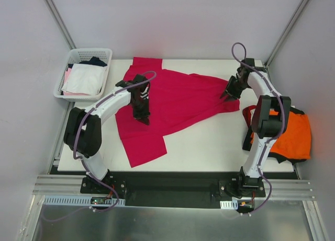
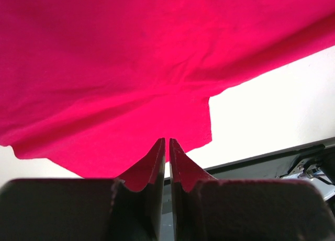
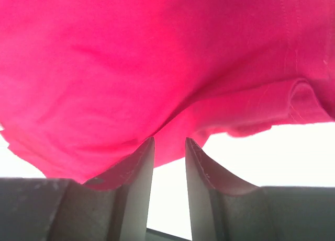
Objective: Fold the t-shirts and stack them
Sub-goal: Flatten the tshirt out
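The crimson-magenta t-shirt (image 1: 178, 97) lies spread across the white table (image 1: 214, 141), with its lower part reaching toward the near left. My left gripper (image 1: 142, 118) hovers above the shirt's left half. In the left wrist view (image 2: 167, 140) its jaws are pressed almost together, and the cloth (image 2: 157, 68) lies flat below their tips. My right gripper (image 1: 228, 94) is at the shirt's right edge. In the right wrist view (image 3: 170, 140) its jaws stand apart with bare table between them, at the edge of the cloth (image 3: 157, 68). The orange t-shirt (image 1: 290, 134) lies at the table's right edge over a black one (image 1: 278, 157).
A white mesh basket (image 1: 78, 55) with white (image 1: 84, 79) and pink garments stands at the back left, off the table corner. Grey walls close in the back and both sides. The table's dark front rail (image 2: 272, 157) shows in the left wrist view.
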Robot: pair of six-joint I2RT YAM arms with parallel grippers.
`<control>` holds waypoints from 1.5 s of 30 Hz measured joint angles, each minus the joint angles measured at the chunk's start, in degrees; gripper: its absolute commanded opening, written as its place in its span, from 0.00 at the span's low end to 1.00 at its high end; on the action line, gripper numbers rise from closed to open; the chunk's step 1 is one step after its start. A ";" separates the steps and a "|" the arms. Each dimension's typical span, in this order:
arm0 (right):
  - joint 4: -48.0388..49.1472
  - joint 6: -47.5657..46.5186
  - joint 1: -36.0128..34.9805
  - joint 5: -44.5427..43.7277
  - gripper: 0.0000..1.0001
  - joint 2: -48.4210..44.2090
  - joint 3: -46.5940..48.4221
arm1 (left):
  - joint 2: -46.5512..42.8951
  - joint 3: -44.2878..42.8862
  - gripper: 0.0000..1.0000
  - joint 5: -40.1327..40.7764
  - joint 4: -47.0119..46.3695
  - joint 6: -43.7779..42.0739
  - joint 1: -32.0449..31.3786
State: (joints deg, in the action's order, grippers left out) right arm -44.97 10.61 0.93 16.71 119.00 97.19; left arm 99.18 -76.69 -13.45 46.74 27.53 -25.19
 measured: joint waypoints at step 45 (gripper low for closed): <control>1.44 -3.15 5.60 -2.36 0.32 -1.55 -6.91 | 1.75 -2.40 0.09 -0.15 -0.13 -1.27 -0.39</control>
State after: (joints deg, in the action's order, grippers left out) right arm -43.53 7.46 6.52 14.35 117.45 90.28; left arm 100.92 -79.09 -13.61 46.61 26.26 -25.58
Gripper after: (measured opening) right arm 0.314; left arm 0.094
